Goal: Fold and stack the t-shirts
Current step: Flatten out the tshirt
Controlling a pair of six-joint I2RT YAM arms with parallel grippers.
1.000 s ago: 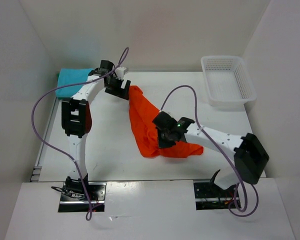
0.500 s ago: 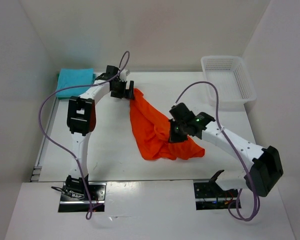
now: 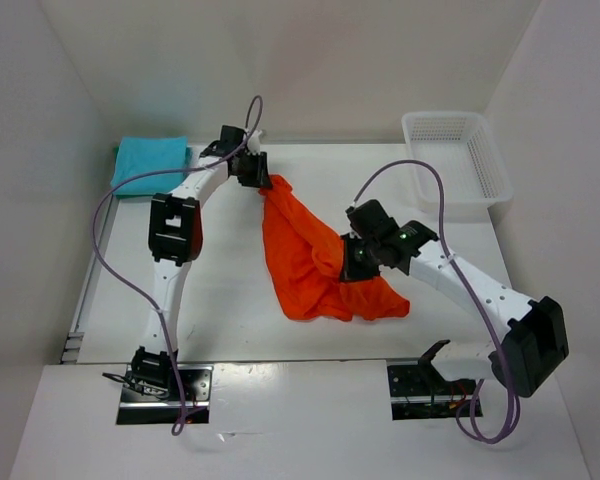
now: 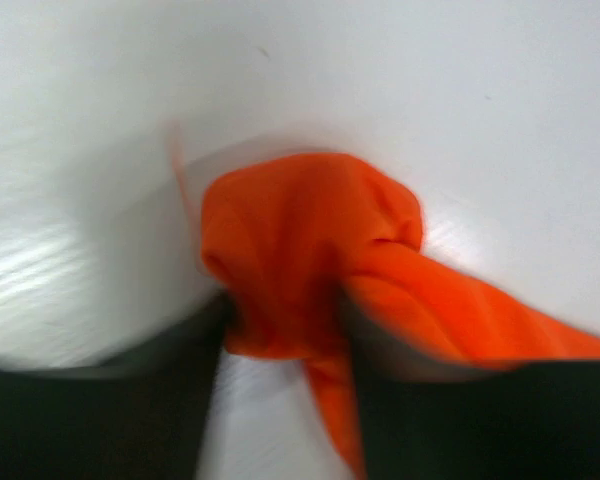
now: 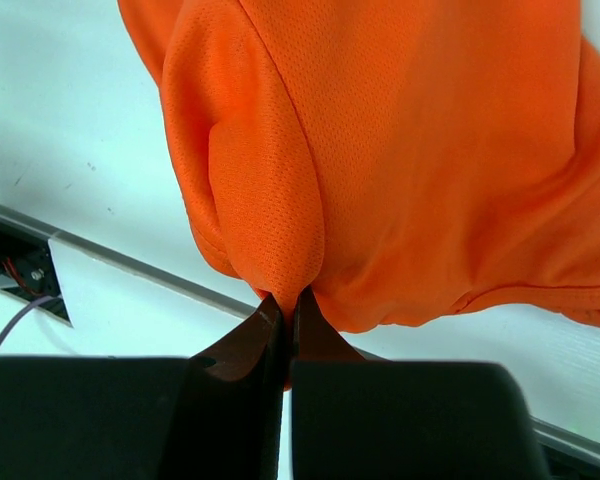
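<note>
Between white walls, the white surface (image 3: pixel 220 290) carries the orange-red t-shirt (image 3: pixel 310 265) crumpled at its middle and a turquoise t-shirt (image 3: pixel 150 160) folded in the far left corner. The right gripper (image 3: pixel 351 270) pinches a fold of the orange-red t-shirt tight. The left gripper (image 3: pixel 266 185) straddles its far corner, and the blur hides whether it grips.

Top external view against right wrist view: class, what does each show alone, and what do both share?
Only the top view: the folded turquoise shirt, the basket, and the left gripper at the orange shirt's far end. Only the right wrist view: the cloth's fine mesh weave, and the fingers pinched shut on a fold. Both: the orange shirt, held by the right gripper.
</note>
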